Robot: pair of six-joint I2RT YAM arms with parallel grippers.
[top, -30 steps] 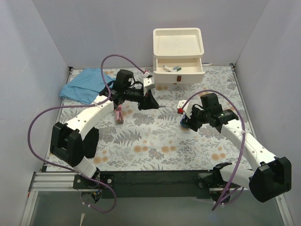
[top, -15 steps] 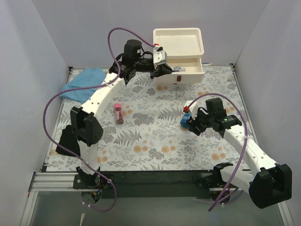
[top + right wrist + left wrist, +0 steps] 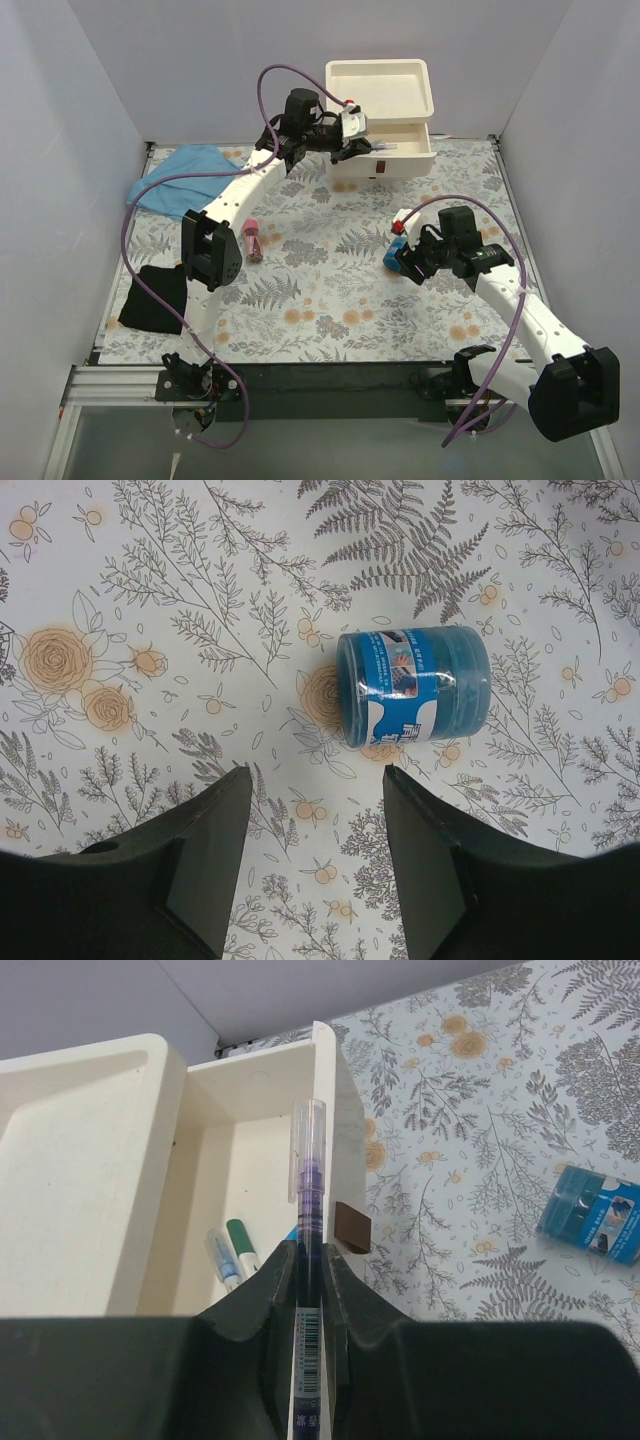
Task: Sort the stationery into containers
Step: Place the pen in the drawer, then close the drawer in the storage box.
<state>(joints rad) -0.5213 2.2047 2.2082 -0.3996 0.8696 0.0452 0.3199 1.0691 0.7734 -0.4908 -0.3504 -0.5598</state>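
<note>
My left gripper is shut on a thin pen with a clear cap and holds it over the open drawer of the cream-white drawer unit. A green-capped pen and a blue-capped pen lie inside the drawer. My right gripper is open just above the mat, with the blue jar lying on its side just ahead of the fingertips. A pink tube lies on the mat at the left.
A light-blue cloth lies at the back left. The drawer is open, with a reddish-brown handle showing. White walls enclose the floral mat on three sides.
My left arm has swung from the middle of the mat up to the open drawer, carrying the pen. My right gripper has shifted slightly and stays at the blue jar.
</note>
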